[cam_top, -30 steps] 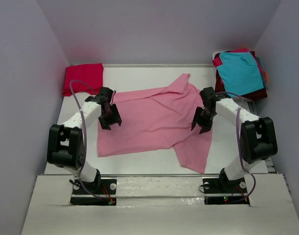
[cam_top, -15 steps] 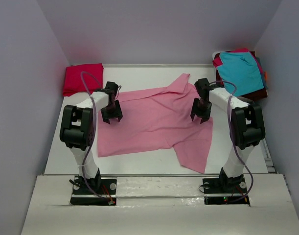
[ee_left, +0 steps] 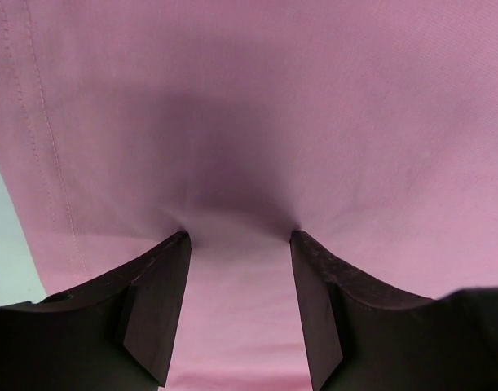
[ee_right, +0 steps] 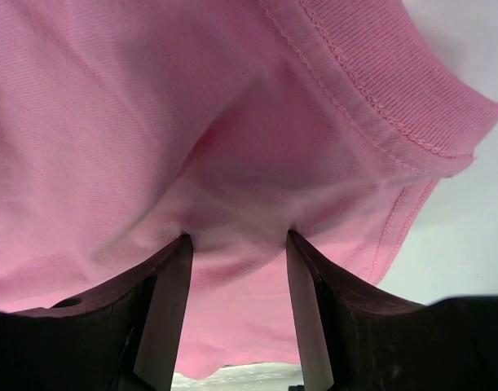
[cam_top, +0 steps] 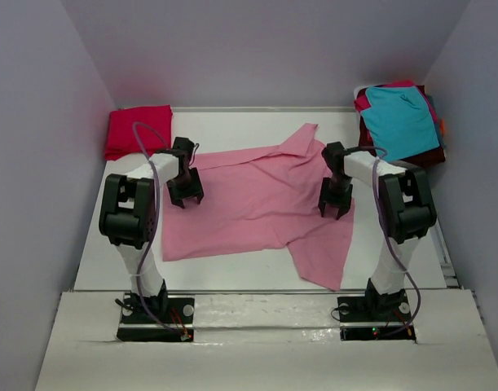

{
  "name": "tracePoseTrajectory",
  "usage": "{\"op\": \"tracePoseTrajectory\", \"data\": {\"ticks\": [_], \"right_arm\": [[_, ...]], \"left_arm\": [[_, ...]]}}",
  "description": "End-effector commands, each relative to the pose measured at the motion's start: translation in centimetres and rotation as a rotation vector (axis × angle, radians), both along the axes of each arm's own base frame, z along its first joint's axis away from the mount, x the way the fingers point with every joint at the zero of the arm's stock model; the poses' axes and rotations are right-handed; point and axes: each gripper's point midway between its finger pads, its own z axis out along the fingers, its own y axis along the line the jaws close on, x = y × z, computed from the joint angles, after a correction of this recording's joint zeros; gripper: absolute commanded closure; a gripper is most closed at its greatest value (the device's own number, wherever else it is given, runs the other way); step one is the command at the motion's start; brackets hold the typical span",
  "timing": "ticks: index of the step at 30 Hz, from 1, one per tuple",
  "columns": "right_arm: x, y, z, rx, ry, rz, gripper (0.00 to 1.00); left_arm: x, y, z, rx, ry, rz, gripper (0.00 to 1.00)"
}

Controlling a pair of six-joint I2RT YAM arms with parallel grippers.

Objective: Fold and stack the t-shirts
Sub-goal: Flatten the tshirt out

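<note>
Top external view: a light pink t-shirt (cam_top: 257, 204) lies spread across the white worktop (cam_top: 232, 122), rumpled along its right side. The left claw (cam_top: 185, 198) sits at the tee's left edge and the right claw (cam_top: 334, 210) near its right edge. Wrist views show both claws spread, fingertips pressed onto the pink cloth with nothing pinched between them. A folded crimson red t-shirt (cam_top: 138, 130) rests in the far left corner. At far right, a teal t-shirt (cam_top: 399, 118) tops a heap over a maroon t-shirt (cam_top: 367, 140).
</note>
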Motion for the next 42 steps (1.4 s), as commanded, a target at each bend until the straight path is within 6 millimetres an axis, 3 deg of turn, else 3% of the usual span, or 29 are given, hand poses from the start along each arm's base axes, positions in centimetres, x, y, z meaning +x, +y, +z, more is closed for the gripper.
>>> {"op": "tracePoseTrajectory", "data": {"ticks": [1, 7, 14, 26, 30, 34, 38, 41, 42], "right_arm": [[-3.8, -0.6, -1.6, -0.034, 0.122, -0.033, 0.44], [-6.1, -0.5, -1.0, -0.023, 0.161, -0.088, 0.43], [-8.7, -0.4, 0.9, 0.008, 0.177, -0.116, 0.43], [-12.1, -0.5, 2.8, 0.048, 0.194, -0.124, 0.42], [-10.2, -0.3, 4.4, 0.056, 0.11, -0.122, 0.42], [-6.1, 0.5, 6.9, 0.085, -0.013, -0.105, 0.42], [-0.2, 1.2, 10.1, 0.092, -0.177, -0.079, 0.42], [2.7, 1.7, 10.5, 0.093, -0.213, -0.056, 0.43], [4.4, 1.9, 11.6, 0.093, -0.257, -0.054, 0.43]], "left_arm": [[-2.8, -0.4, -1.7, -0.047, 0.094, -0.001, 0.35], [-4.3, -0.3, -1.8, -0.066, 0.118, 0.009, 0.35], [-7.5, -0.1, -2.0, -0.113, 0.17, 0.03, 0.35], [-11.3, 0.3, -0.5, -0.145, 0.181, 0.07, 0.35], [-10.5, 0.6, 0.3, -0.129, 0.144, 0.074, 0.35], [-7.8, 1.0, 1.7, -0.107, 0.084, 0.085, 0.35], [-5.1, 0.9, 3.4, -0.106, 0.024, 0.089, 0.35], [-3.3, 0.7, 4.6, -0.11, -0.019, 0.09, 0.35], [-2.6, 0.6, 5.1, -0.113, -0.035, 0.091, 0.35]]}}
